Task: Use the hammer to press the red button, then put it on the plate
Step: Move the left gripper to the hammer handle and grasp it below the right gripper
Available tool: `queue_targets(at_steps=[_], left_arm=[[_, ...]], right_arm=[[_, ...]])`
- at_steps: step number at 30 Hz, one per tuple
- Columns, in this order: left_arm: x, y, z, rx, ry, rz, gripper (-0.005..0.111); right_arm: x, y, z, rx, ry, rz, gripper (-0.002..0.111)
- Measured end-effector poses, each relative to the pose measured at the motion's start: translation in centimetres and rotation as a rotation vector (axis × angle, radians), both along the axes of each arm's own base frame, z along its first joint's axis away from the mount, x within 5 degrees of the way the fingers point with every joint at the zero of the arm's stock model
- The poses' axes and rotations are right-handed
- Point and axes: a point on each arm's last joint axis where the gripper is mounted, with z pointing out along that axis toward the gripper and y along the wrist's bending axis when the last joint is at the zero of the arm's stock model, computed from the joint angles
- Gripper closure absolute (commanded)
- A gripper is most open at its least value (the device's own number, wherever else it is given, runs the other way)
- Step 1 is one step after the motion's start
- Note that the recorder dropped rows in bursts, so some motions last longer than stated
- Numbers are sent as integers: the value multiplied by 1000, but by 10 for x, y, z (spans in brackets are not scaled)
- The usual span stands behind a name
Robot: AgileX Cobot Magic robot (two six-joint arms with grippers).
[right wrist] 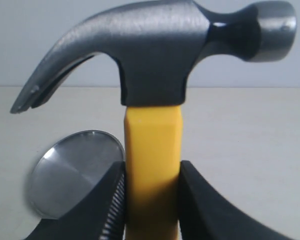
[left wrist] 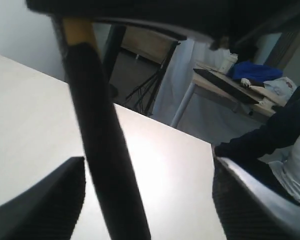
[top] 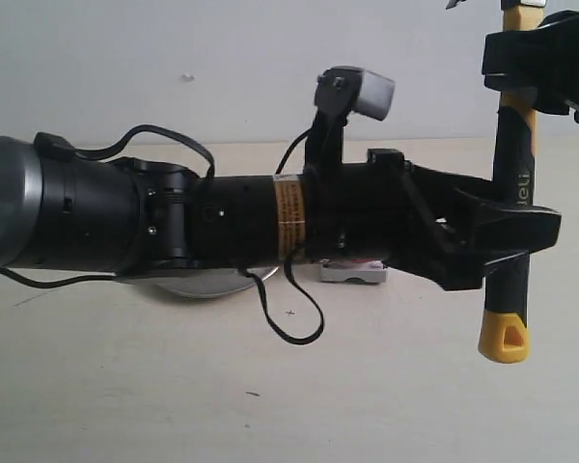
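Note:
The hammer point(top: 516, 164) hangs upright at the right, its yellow looped end point(top: 504, 338) lowest and above the table. My right gripper point(top: 538, 58) is shut on its yellow neck just under the dark head point(right wrist: 155, 45). My left arm reaches across the middle, and my left gripper point(top: 521, 236) stands open around the black handle point(left wrist: 102, 150), with a gap on each side. Only the grey base and a sliver of the red button point(top: 355, 272) show under the left arm. The plate point(right wrist: 75, 172) lies flat on the table, mostly hidden behind the arm point(top: 207, 285) in the exterior view.
A black cable loop point(top: 294, 313) droops from the left arm above the table. In the left wrist view a person in a dark sleeve point(left wrist: 270, 135) sits past the table edge, with a cluttered desk point(left wrist: 240, 85) behind.

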Motion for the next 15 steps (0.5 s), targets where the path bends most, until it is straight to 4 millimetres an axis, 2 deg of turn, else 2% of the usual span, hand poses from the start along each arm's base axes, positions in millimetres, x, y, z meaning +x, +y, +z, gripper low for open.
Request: queue_targets(at_steps=[6,15], left_arm=[[-2,-17,4,94,-51,53,38],[0,-18,4,115,-63,94,38]], right_arm=[[-1,0,-1,19,19,-5,108],[-1,1,-1,41,27,-8,108]])
